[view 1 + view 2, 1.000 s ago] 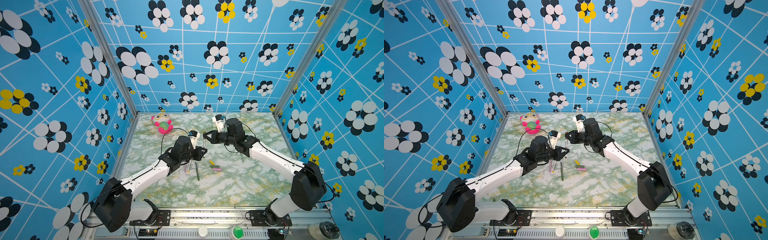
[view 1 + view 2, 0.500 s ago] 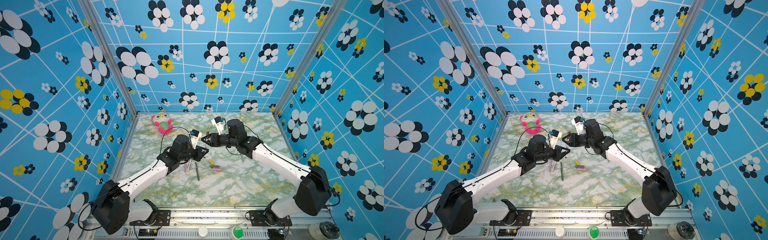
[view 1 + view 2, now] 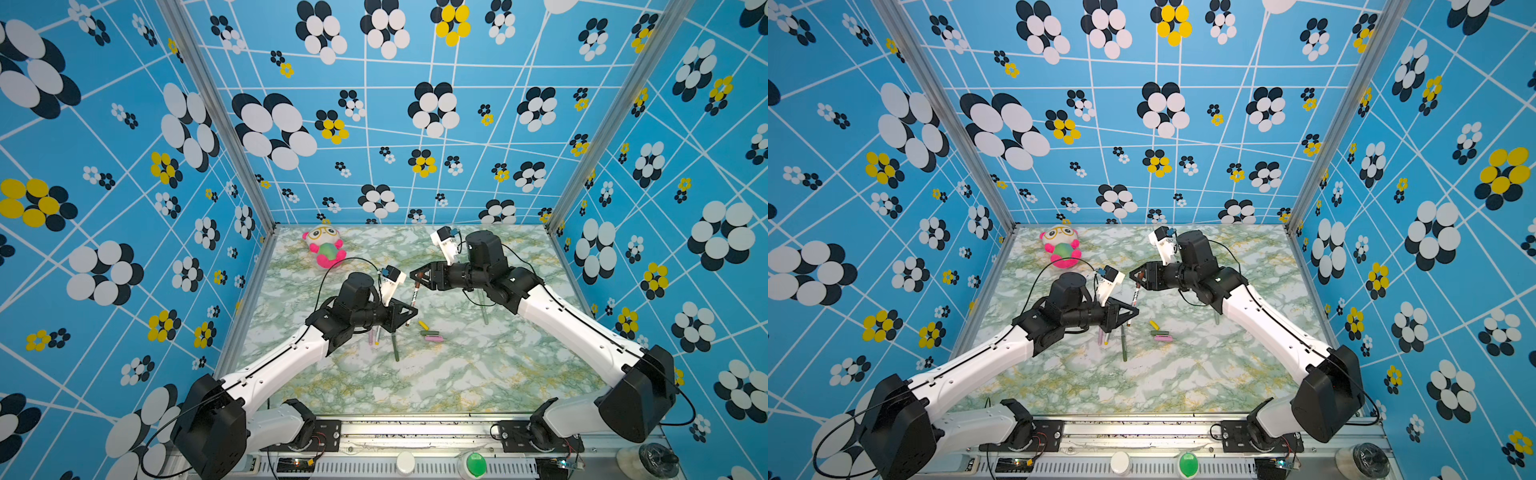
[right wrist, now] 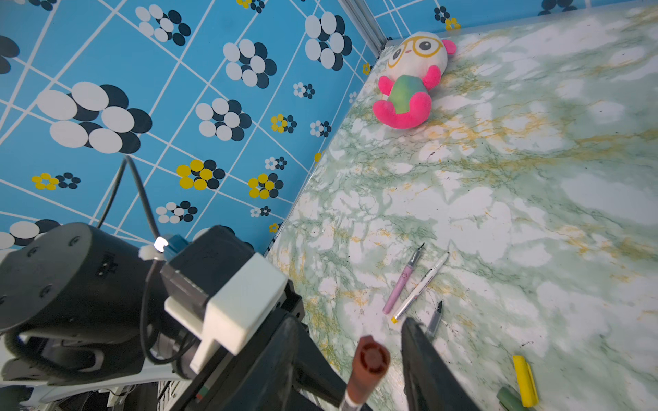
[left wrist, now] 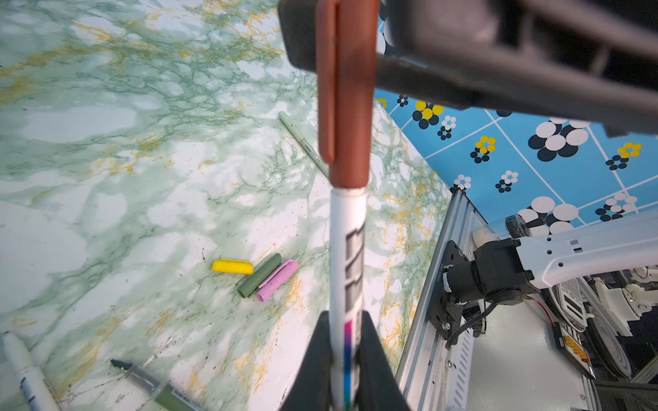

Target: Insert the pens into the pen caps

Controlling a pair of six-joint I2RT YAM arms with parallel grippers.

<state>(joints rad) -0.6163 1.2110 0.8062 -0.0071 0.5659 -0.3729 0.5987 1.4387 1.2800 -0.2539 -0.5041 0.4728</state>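
With twelve o'clock taken as the back wall in both top views, the plush toy (image 3: 324,249) lies at eleven on the marble table (image 3: 457,374), well apart from the work.

Left gripper (image 3: 410,312): near table centre, jaws pinched tight on the lower barrel of a white pen (image 5: 347,249). The pen is held clear of the table, running from seven up to one o'clock. Brown cap (image 5: 347,92) is seated on its upper end.

At seven o'clock below this gripper, pink pen (image 4: 400,284) and second white pen (image 4: 422,284) lie side by side, uncapped. Dark green pen (image 3: 395,349) lies at six, also uncapped.

Right gripper (image 3: 417,277): at twelve o'clock from the left one, jaws parted, one on each side of the brown cap. The right wrist view shows a gap between the cap and one finger (image 4: 420,356). Contact on the other side cannot be told.

At four o'clock from the left gripper lie three loose caps. Yellow cap (image 5: 232,266) is just beside dark green cap (image 5: 260,275), which touches pink cap (image 5: 277,279) along its length.

Pale grey-green pen (image 3: 484,313) lies at three o'clock, under the right arm.
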